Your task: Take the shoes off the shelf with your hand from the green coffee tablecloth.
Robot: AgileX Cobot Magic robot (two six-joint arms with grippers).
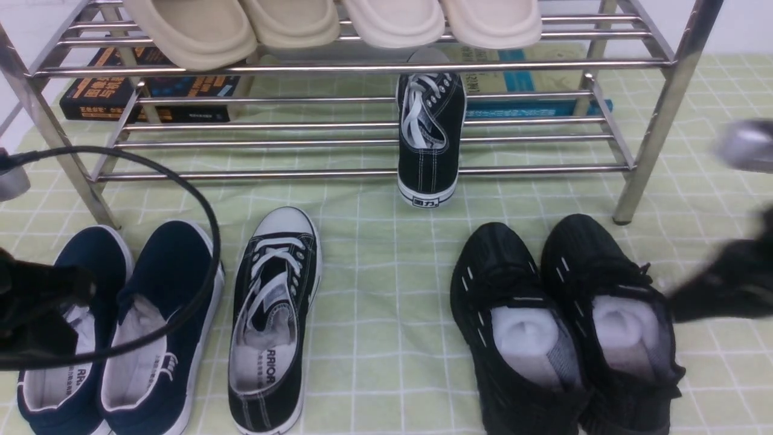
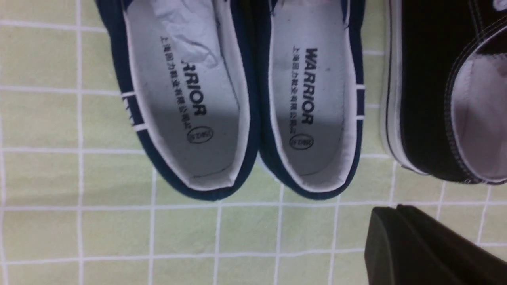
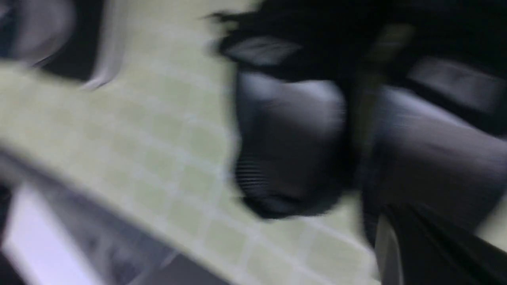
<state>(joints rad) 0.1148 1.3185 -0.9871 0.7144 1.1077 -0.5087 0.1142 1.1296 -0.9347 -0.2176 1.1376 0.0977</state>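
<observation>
One black canvas sneaker with white laces lies on the lower rails of the steel shelf, its heel hanging over the front rail. Its mate lies on the green checked tablecloth, and its side shows in the left wrist view. My left gripper hovers above the navy slip-ons, fingers pressed together and holding nothing. My right gripper is motion-blurred at the right edge, beside the black mesh trainers. Its fingers look closed with nothing between them.
Navy slip-ons sit at the front left and black mesh trainers at the front right. Beige slippers fill the shelf's top tier. Books lie on the cloth behind the rack. A black cable loops over the slip-ons.
</observation>
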